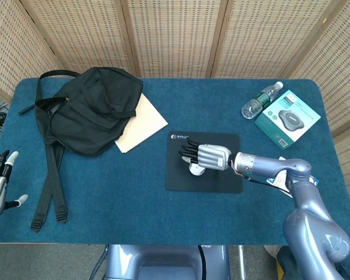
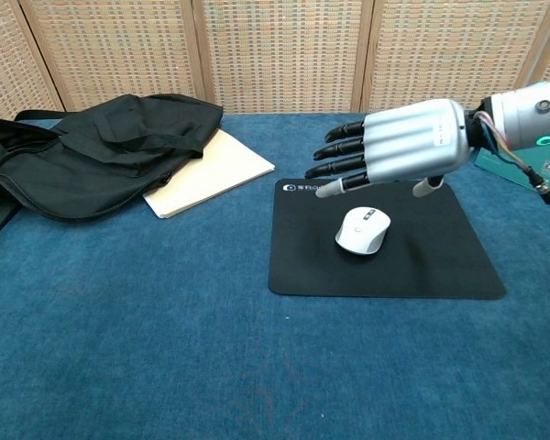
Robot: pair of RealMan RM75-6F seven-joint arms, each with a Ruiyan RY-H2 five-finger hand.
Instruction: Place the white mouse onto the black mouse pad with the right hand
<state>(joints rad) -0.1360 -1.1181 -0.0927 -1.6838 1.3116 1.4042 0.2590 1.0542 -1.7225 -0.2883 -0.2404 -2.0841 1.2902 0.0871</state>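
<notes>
Chest view: your right hand [image 2: 399, 147] hovered spread, holding nothing, above the white mouse [image 2: 363, 229], which sat mid black mouse pad [image 2: 302, 266]. The pad's far-left corner logo was unreadable.

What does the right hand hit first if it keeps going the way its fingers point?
Probably the tan folder, then the black backpack. The right hand points left above the white mouse; depth is unclear, so it may pass over them.

Bare blue cloth tabletop [image 2: 165, 348] lies open in front of and left of the flat black mouse pad [image 2: 440, 261], while the slumped black fabric backpack [image 2: 101, 151] and tan paper folder [image 2: 211, 174] crowd the far left.
</notes>
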